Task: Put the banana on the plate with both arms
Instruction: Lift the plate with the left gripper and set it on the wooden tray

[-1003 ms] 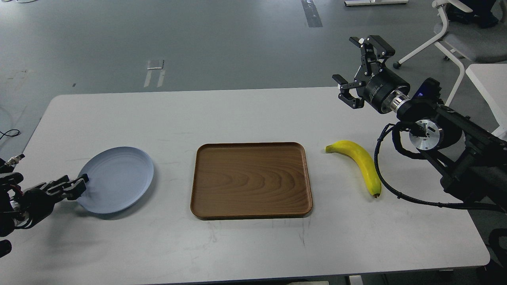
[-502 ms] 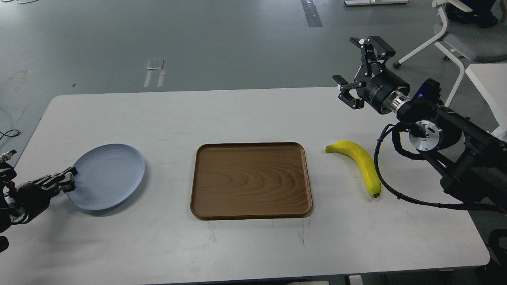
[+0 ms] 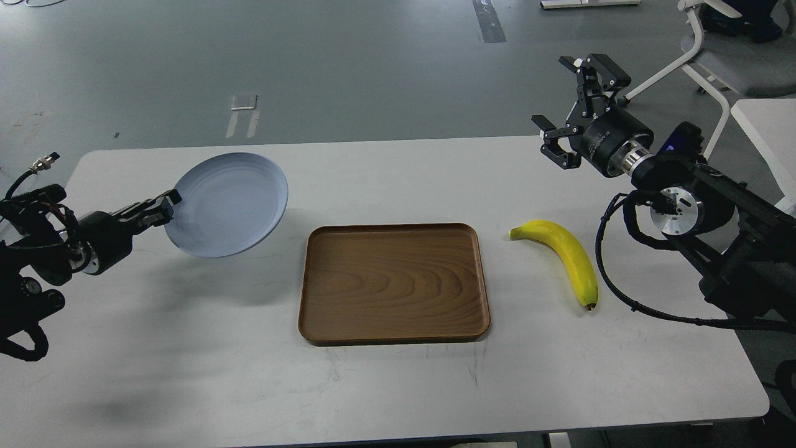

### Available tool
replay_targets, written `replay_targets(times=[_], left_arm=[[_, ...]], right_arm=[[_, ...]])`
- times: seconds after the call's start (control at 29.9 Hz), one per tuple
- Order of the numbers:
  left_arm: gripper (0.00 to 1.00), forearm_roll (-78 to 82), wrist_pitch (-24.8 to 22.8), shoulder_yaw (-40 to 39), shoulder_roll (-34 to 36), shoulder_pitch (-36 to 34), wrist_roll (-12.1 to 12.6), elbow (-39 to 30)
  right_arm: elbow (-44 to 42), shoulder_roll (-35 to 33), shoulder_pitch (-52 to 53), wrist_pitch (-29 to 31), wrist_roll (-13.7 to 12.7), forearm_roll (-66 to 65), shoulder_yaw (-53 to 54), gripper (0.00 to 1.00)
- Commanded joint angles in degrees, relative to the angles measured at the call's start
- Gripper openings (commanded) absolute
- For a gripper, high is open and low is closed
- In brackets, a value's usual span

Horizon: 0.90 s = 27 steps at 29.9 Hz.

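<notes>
The pale blue-grey plate (image 3: 227, 205) hangs tilted in the air above the left part of the white table, just left of the tray. My left gripper (image 3: 166, 208) is shut on the plate's left rim and holds it up. The yellow banana (image 3: 566, 255) lies on the table right of the tray, stem toward the tray, dark tip toward the front. My right gripper (image 3: 578, 102) is open and empty, raised above the table's far right edge, behind the banana and apart from it.
A brown wooden tray (image 3: 394, 282) lies in the middle of the table (image 3: 385, 386). A black cable (image 3: 628, 292) of my right arm loops down next to the banana's tip. A white chair (image 3: 715, 56) stands on the floor beyond the far right corner.
My left gripper has lifted the plate off the table and carried it up and to the right, toward the tray. My right gripper has barely moved. The banana has not moved.
</notes>
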Motion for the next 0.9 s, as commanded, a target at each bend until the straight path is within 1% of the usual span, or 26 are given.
replay_targets(times=[0.0,0.03,0.1,0.17,0.3,0.37,0.47,0.53,0.7,0.77,0.87], left_arm=[[0.0,4.96,0.29,0.3,-5.91,-1.9,-0.02,-0.46],[0.0,6.37,0.29,0.39,-7.14,-1.99,-0.02,-0.29],[0.0,10.76,0.38,0.39,-11.96,-2.08,-0.02,0.06],[0.0,11.91,0.38,0.39,-15.48,-2.34,-0.02,0.33],[0.0,12.18,0.38,1.71,-19.71,-3.31,-0.02,1.38],[0.0,12.97,0.38,4.6,-23.22,-3.66,-0.02,3.04],[0.0,13.59,0.38,5.4,-26.12,-4.45,-0.02,5.06],[0.0,13.67,0.38,5.75,-27.1,-4.45,-0.02,6.3],[0.0,13.59,0.38,10.32,-27.45,-4.45,-0.02,8.5],[0.0,13.5,0.55,11.03,-28.68,-4.19,-0.02,12.09],[0.0,13.59,0.47,11.12,-30.53,-4.19,-0.02,14.91]], right_arm=[[0.1,-0.69,0.01,-0.16,0.0,0.0,0.24,1.0],[0.01,-0.78,0.01,-0.16,0.0,0.0,0.24,1.0],[0.01,-1.04,0.01,-0.16,0.0,0.0,0.32,1.0],[0.1,-1.56,0.01,-0.16,-0.09,0.0,0.41,1.0],[0.1,-2.53,0.01,-0.16,0.0,0.09,0.5,1.0],[0.27,-3.41,0.01,-0.16,0.0,0.09,0.68,1.0],[0.62,-4.11,0.01,-0.16,0.0,0.09,1.03,1.0],[1.06,-5.08,-0.16,-0.16,0.0,0.09,1.03,1.0],[1.77,-6.05,-0.43,-0.24,0.0,0.18,1.12,1.0],[1.85,-6.05,-0.43,-0.24,0.0,0.18,1.12,1.0],[2.03,-5.96,-0.43,-0.24,-0.09,0.18,1.12,1.0]])
